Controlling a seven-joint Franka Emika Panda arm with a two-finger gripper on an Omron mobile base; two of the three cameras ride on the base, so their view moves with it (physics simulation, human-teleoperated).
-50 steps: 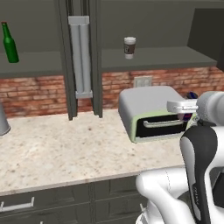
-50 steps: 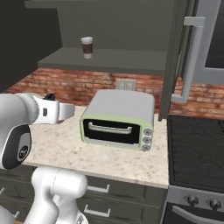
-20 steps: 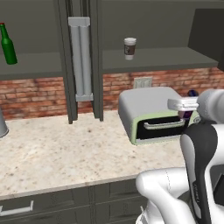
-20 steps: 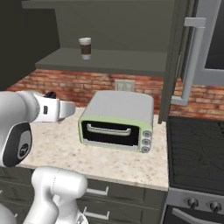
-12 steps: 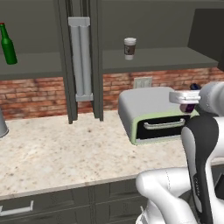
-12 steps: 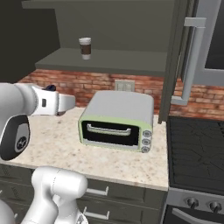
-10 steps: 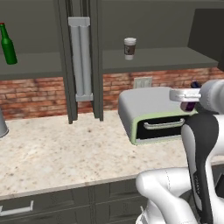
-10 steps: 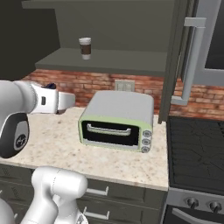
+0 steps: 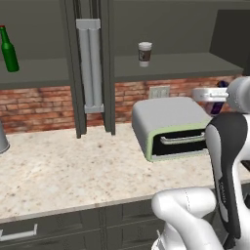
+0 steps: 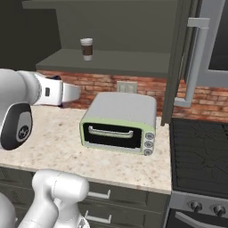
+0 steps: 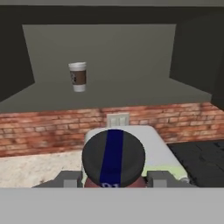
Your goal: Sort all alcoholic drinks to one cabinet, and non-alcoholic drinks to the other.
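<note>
Room: brick-backed kitchen, speckled beige stone surface (image 9: 63, 171).
Toaster oven (image 10: 118, 122): grey and green, on the surface.
Fingers (image 11: 113, 178): pinching the tiny purple bottle with dark cap (image 11: 113, 159), held above the toaster oven.
Paper coffee cup with brown sleeve (image 9: 145, 53): on the open dark grey cabinet's shelf (image 9: 185, 66).
Slim dark-green glass bottle (image 9: 8, 49): on the neighbouring cabinet's shelf (image 9: 39, 73).

Glossy white shells all over the arm (image 9: 195, 215), rounded and bulbous at the base segments. A dark, near-black band wraps one upright link (image 9: 229, 161), with faint small lettering running down it. From the right base camera, a dark round joint cap (image 10: 18, 127) carries tiny pale markings, and the white forearm (image 10: 53, 93) tapers toward the wrist.
</note>
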